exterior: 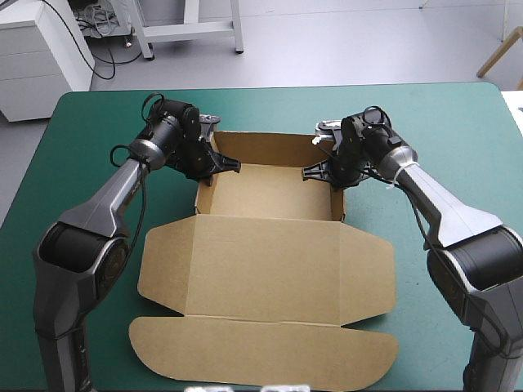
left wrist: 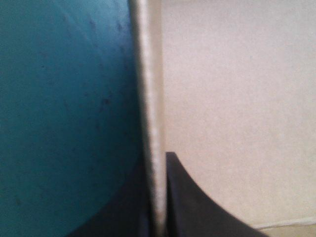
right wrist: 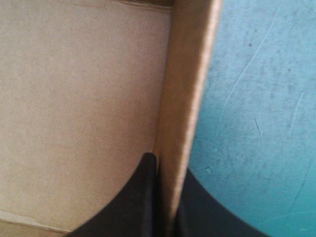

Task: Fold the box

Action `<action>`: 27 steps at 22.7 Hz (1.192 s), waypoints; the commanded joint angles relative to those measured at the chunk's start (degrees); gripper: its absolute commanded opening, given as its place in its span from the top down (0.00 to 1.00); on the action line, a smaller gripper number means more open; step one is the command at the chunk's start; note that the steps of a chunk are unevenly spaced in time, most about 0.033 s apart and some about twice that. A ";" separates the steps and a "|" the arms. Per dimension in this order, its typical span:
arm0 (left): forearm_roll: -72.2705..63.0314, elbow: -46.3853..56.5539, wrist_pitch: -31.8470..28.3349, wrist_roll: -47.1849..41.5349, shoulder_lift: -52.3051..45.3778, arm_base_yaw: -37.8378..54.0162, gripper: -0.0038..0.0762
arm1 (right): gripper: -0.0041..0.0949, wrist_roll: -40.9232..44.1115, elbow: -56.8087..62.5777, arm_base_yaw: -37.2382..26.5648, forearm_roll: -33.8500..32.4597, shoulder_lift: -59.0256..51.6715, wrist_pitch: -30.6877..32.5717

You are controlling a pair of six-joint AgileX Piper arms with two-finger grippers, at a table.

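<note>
The brown box (exterior: 270,245) lies mid-table as an open tray, its far and side walls raised and its lid (exterior: 261,351) spread flat toward the near edge. My left gripper (exterior: 214,163) is shut on the tray's left wall (left wrist: 152,113), one black finger inside the tray and one outside over the teal-green cover. On the opposite side my right gripper (exterior: 325,171) is shut on the right wall (right wrist: 185,98) in the same way. In both wrist views the wall edge runs straight ahead from between the fingers.
The teal-green table (exterior: 73,131) shows bare cover around the box on the left, right and far sides. The lid's rounded flap reaches close to the near edge. White furniture stands beyond the table's far left corner.
</note>
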 commanded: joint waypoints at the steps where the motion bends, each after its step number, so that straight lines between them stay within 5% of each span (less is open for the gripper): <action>1: -0.05 -2.14 0.56 1.39 -3.65 -0.27 0.96 | 0.97 -3.46 -1.71 0.27 2.68 -1.59 0.18; 5: -0.05 -2.14 0.13 1.64 -3.65 -0.31 0.89 | 0.88 -3.46 -2.60 0.27 0.91 -1.33 2.80; 8: -0.05 -2.14 -0.12 1.64 -3.65 -0.40 0.61 | 0.59 0.05 -6.85 0.27 -3.80 -1.33 4.10; 12: -0.05 -2.14 -0.53 6.06 -3.65 -0.40 0.27 | 0.49 1.63 -10.14 0.27 -7.51 -1.33 5.45; 27: 0.32 -15.37 2.41 5.82 -4.31 -0.40 0.21 | 0.45 1.23 -17.51 0.27 -5.42 -3.18 5.45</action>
